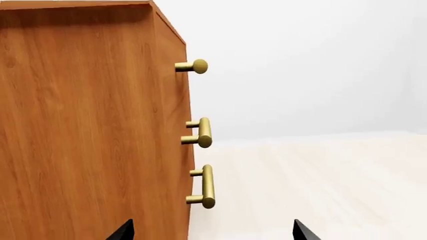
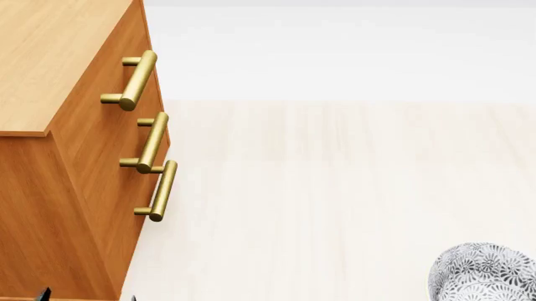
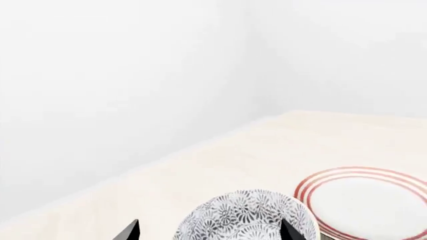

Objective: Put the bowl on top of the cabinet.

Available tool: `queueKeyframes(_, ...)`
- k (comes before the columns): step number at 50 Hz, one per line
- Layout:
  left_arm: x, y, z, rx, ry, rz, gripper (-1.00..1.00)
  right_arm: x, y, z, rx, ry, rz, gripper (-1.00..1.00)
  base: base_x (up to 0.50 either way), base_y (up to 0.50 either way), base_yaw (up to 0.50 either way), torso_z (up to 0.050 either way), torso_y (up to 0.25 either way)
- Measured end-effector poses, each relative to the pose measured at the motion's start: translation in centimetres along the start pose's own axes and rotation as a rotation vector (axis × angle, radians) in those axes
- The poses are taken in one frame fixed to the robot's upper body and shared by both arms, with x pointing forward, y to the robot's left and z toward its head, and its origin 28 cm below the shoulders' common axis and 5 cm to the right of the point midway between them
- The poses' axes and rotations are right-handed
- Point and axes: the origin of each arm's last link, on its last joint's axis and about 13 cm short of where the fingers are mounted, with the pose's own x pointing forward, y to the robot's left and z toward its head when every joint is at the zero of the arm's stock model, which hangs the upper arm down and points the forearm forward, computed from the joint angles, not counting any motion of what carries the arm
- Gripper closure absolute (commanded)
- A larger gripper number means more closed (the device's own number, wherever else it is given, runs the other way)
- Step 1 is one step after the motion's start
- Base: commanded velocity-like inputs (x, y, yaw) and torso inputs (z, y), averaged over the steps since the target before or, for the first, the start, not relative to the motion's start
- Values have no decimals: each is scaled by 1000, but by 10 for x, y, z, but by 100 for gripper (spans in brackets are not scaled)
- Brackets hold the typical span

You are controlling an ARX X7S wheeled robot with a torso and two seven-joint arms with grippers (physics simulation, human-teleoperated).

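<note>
Clearly the bowl (image 2: 484, 273) is the right arm's business: in the head view it sits low at the right edge of the pale surface, well apart from the cabinet (image 2: 59, 125) at the far left. In the right wrist view the bowl (image 3: 247, 216) lies just ahead of the right end effector (image 3: 210, 231), roughly between its two dark fingertips, which stand spread and hold nothing. A flat plate (image 3: 363, 202) with red rings sits just beside the bowl, on its far side. The left end effector (image 1: 212, 231) is likewise spread and holding nothing, facing the cabinet's side panel and its brass handles (image 1: 203, 132), with no bowl in its view. The bowl is round, so no long axis matters; I judge the coming move to be a short advance and closure on its rim, then a long carry leftward and up onto the cabinet's lighter top.
</note>
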Motion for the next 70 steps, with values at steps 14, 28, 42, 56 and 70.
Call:
queueKeyframes(14, 4, 1, 3, -75, 9, -83, -100, 7, -6, 4, 60, 75, -52, -100, 0, 0, 0, 0, 0)
queueKeyframes(28, 4, 2, 2, -74, -3, -118, -100, 14, -13, 5, 124, 107, -102, -100, 0, 0, 0, 0, 0)
queueKeyframes(42, 3, 2, 2, -75, -17, -137, -100, 20, -21, 8, 177, 114, -176, -100, 0, 0, 0, 0, 0)
queueKeyframes(56, 3, 2, 1, -82, -24, -147, -100, 30, -25, 7, 202, 143, -228, -100, 0, 0, 0, 0, 0)
queueKeyframes(70, 4, 2, 0, -87, -24, -153, -100, 44, -23, 1, 195, 199, -247, -100, 0, 0, 0, 0, 0)
